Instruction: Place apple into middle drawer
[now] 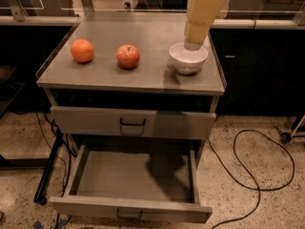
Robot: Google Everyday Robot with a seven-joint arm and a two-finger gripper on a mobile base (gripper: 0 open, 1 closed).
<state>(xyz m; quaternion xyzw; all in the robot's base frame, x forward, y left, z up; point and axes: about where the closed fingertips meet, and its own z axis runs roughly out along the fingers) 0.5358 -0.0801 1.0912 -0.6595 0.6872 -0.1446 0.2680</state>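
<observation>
Apple (128, 56) sits on the grey tabletop (143, 32), near the middle. It is red with some yellow on it. Nothing is holding it. To one side of it, a little way off, is a round orange (82, 50). To the other side is a white bowl (188, 58), near the edge of the tabletop. The three things make a row, and none of them touch.

A big pale yellow arm (205, 8) comes down from the top of the picture. Its low end, the gripper (192, 43), hangs right over the white bowl, just at the rim. It is well apart from the apple. I cannot tell if the gripper is open or closed, as that part is hidden behind the arm's own yellow block. I see nothing in its grip.

Under the tabletop there are two grey drawers. The top drawer (95, 120) is pushed in, and it has a small black handle (132, 123). The middle drawer (128, 208) is below it, pulled far out toward us. You can see its flat grey floor, with a dark shadow (167, 166) across one part. The cabinet stands on a speckled floor (276, 209).
</observation>
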